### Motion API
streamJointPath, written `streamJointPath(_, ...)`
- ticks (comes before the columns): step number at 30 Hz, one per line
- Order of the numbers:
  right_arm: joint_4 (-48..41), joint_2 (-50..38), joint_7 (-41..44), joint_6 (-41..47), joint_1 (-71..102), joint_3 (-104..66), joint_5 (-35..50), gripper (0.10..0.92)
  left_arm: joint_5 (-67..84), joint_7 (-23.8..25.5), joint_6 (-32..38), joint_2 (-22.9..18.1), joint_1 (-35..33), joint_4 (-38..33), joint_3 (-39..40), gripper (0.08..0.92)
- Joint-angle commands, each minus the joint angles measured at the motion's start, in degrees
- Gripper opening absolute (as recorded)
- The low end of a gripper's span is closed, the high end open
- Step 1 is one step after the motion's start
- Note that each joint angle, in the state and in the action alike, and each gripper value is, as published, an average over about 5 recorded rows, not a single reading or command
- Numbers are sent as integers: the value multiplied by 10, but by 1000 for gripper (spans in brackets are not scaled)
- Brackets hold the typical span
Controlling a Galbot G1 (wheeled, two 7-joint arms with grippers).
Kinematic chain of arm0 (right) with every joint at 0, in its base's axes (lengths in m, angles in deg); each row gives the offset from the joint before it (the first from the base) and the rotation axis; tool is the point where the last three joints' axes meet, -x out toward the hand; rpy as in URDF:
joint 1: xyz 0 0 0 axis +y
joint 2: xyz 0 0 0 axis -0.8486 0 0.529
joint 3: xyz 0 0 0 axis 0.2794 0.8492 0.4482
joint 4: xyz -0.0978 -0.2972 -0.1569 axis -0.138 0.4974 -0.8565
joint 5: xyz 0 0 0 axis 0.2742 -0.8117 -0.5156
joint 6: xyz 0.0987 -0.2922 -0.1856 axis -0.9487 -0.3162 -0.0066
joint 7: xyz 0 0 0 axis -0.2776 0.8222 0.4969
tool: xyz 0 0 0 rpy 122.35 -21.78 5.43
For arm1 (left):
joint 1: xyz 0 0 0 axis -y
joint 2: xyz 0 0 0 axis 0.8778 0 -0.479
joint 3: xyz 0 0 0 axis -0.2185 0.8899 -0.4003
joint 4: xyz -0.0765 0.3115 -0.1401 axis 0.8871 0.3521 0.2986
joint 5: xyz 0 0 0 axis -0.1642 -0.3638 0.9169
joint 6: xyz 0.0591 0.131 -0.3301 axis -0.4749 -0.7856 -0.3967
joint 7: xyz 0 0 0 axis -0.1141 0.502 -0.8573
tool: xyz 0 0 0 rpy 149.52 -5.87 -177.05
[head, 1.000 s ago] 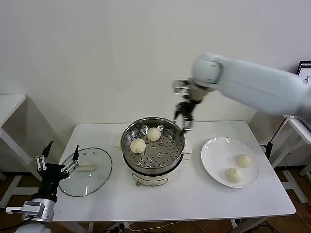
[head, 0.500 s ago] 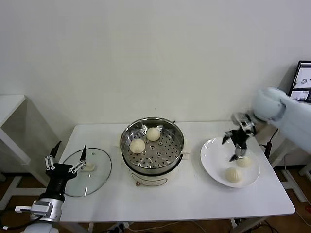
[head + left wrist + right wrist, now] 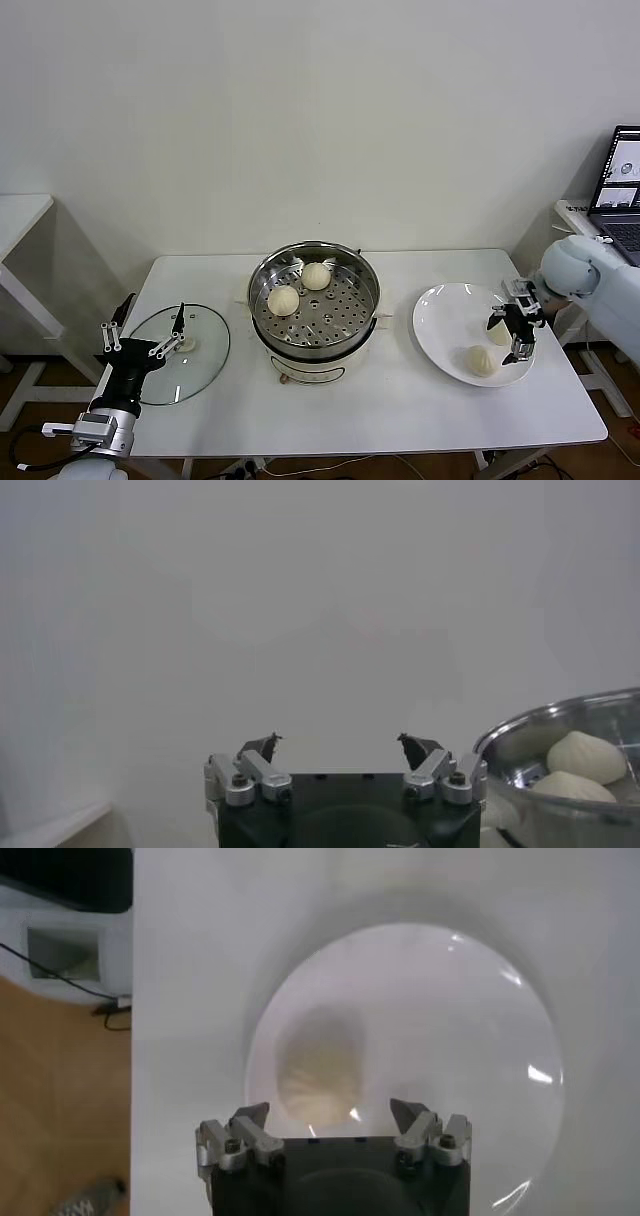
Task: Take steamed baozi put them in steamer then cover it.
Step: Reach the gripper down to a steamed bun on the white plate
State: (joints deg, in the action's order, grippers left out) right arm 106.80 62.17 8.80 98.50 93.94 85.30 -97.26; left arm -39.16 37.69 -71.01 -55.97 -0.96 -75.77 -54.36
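Two baozi lie on the perforated tray of the steel steamer at the table's middle. Two more baozi lie on the white plate at the right. My right gripper is open and empty, low over the plate's right side, just above the farther baozi. The glass cover lies flat on the table at the left. My left gripper is open and empty, over the cover's near left part. The steamer also shows in the left wrist view.
A laptop stands on a side table at the far right. A white side table stands at the far left. The table's front edge runs below the steamer and plate.
My right gripper swung from behind the steamer's right rim to the plate and has dropped lower over its right side. My left gripper has shifted slightly toward the cover.
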Motion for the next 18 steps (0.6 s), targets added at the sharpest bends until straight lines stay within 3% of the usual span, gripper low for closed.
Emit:
streamJointPath(1, -26, 18, -13, -10, 56, -45, -36, 823, -1, -1, 0, 0, 1, 2, 3, 823)
streamJointPath(18, -57, 63, -30, -10, 65, -49, -44, 823, -3, -1, 2, -1, 2, 8, -1, 823)
